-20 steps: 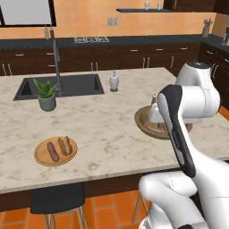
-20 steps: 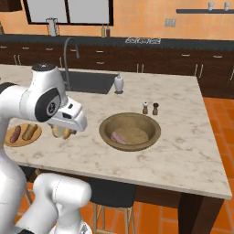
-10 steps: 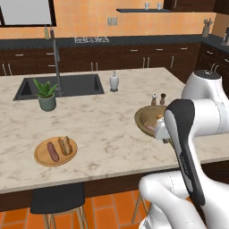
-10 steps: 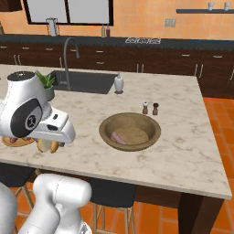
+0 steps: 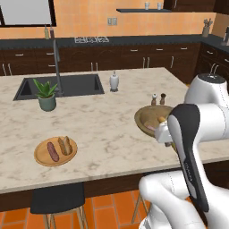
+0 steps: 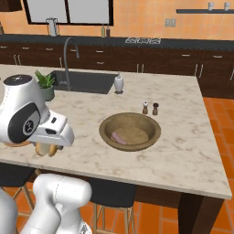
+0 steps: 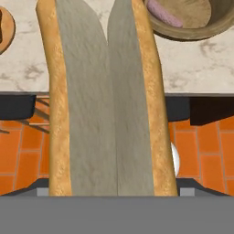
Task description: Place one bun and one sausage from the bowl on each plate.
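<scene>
My gripper (image 6: 46, 146) is shut on a golden-tan bun (image 6: 45, 149), held over the counter's near edge; in the hand view the bun (image 7: 106, 100) runs up the middle with its pale split side showing and hides the fingertips. From the left base view the gripper (image 5: 168, 139) hangs just in front of the brown wooden bowl (image 5: 142, 117). The bowl (image 6: 153, 125) holds a pink sausage (image 6: 119, 137), which also shows at the top of the hand view as the sausage (image 7: 163, 13). The light-wood plate (image 5: 41, 157) carries a sausage (image 5: 53, 151) and a bun (image 5: 66, 145).
Salt and pepper shakers (image 6: 150, 108) stand behind the bowl. A white soap dispenser (image 5: 114, 81), a potted plant (image 5: 45, 95) and the sink (image 5: 71, 85) sit farther back. A dark stool (image 5: 56, 199) is below the counter's front edge.
The arm has swung away from the bowl toward the counter's near edge, carrying the bun with it. The jaws have kept their hold.
</scene>
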Available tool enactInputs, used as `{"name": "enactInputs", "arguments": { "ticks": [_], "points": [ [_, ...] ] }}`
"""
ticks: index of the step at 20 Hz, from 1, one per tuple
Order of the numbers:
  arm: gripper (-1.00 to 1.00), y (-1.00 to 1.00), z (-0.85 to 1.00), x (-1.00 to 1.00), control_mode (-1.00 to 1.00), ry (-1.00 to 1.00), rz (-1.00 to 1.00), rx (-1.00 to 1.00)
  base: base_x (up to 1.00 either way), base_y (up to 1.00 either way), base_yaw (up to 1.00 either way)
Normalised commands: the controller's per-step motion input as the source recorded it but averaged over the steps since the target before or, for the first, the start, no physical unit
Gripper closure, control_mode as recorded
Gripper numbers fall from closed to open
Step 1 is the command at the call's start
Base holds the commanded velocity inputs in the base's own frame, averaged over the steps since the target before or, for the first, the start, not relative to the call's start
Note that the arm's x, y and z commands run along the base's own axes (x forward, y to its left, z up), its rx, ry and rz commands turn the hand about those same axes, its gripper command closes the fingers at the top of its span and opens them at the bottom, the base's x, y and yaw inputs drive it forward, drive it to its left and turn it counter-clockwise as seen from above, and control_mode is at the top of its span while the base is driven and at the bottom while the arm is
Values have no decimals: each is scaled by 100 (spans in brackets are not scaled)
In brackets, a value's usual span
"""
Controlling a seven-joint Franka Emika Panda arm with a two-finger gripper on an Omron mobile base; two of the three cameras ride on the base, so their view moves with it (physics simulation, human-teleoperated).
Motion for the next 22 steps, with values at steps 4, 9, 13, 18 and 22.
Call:
{"name": "enactInputs", "arguments": {
  "ticks": [4,9,13,18,22],
  "points": [
    [100,0,0,-2,100,0,0,0,-34,3,0],
    [100,0,0,0,100,0,0,0,-69,86,0],
    [100,0,0,0,100,0,0,0,-1,100,0],
    [100,0,0,0,100,0,0,0,7,100,0],
    [100,0,0,0,100,0,0,0,28,100,0]
  ]
}}
